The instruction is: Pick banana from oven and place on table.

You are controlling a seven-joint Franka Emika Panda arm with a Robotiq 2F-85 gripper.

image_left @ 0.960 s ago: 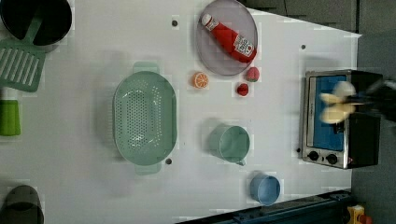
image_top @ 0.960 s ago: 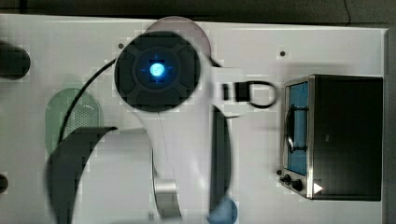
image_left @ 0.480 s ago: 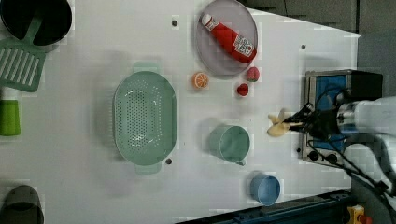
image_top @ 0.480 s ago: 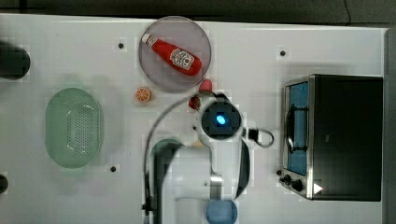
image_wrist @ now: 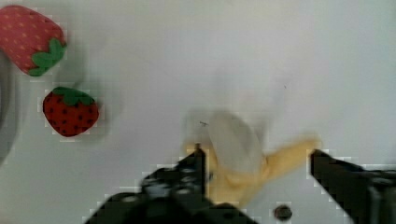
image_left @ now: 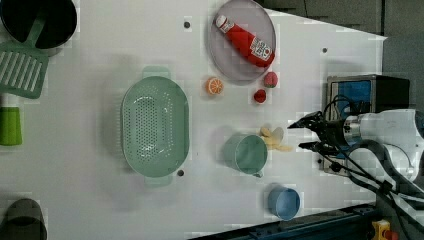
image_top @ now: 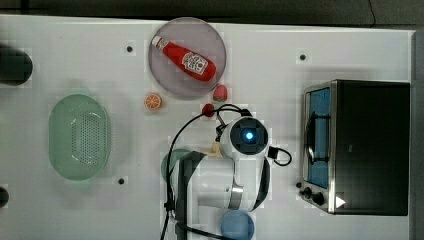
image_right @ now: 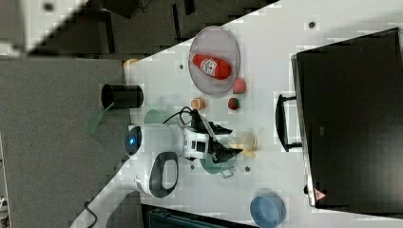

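Observation:
The banana (image_left: 274,139), pale yellow with cream peel flaps, lies on the white table (image_top: 100,45) right beside the green cup (image_left: 245,154). My gripper (image_left: 307,134) hovers over it, open, fingers spread wide. In the wrist view the banana (image_wrist: 238,158) sits between the two dark fingertips (image_wrist: 194,168) without either pressing on it, and the gripper (image_wrist: 257,156) is centred on it. In the right view the gripper (image_right: 229,140) points at the banana (image_right: 244,142). The black oven (image_top: 367,145) with its blue glass front stands at the top view's right, apart from the arm.
A grey plate (image_top: 165,75) holding a ketchup bottle (image_top: 187,59) lies at the top view's upper middle, with two strawberries (image_top: 220,92) and an orange slice (image_top: 153,101) nearby. A green colander (image_top: 79,136) sits at the top view's left. A blue cup (image_left: 283,202) stands near the table edge.
The arm came down from high above the table, bringing the banana along. Its fingers have spread apart, and the banana now rests on the table beside the green cup.

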